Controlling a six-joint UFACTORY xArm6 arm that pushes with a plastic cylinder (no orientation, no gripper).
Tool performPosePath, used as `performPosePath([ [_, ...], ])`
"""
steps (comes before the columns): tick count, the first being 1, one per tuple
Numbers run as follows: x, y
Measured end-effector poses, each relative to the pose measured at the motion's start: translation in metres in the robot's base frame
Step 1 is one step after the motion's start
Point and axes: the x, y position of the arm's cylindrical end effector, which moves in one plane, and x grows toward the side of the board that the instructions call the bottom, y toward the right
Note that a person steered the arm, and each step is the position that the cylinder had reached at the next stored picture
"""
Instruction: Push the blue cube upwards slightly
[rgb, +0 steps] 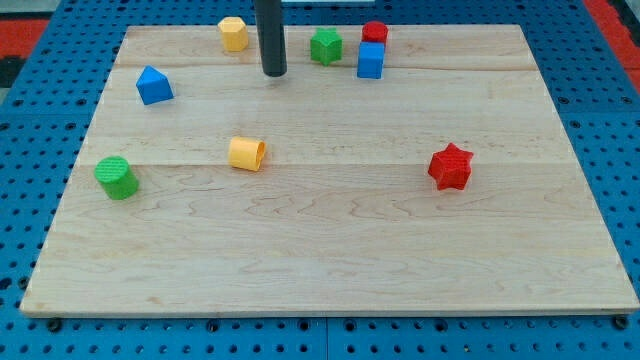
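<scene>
The blue cube (370, 60) sits near the view's top, right of centre, on the wooden board (330, 250). A red block (375, 33) touches its upper side. My tip (274, 73) is at the end of the dark rod, to the left of the blue cube and well apart from it, about level with its lower edge. A green star-like block (325, 46) lies between my tip and the blue cube, slightly higher.
A yellow block (233, 33) is at the top, left of the rod. A blue wedge-like block (154, 86) is at the upper left, a green cylinder (117, 177) at the left, a yellow cylinder (246, 154) left of centre, a red star (450, 167) at the right.
</scene>
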Motion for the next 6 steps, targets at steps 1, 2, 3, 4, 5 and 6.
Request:
performPosePath([
  [1, 0.091, 0.073],
  [2, 0.181, 0.14],
  [3, 0.199, 0.138],
  [4, 0.13, 0.161],
  [5, 0.009, 0.179],
  [6, 0.099, 0.141],
])
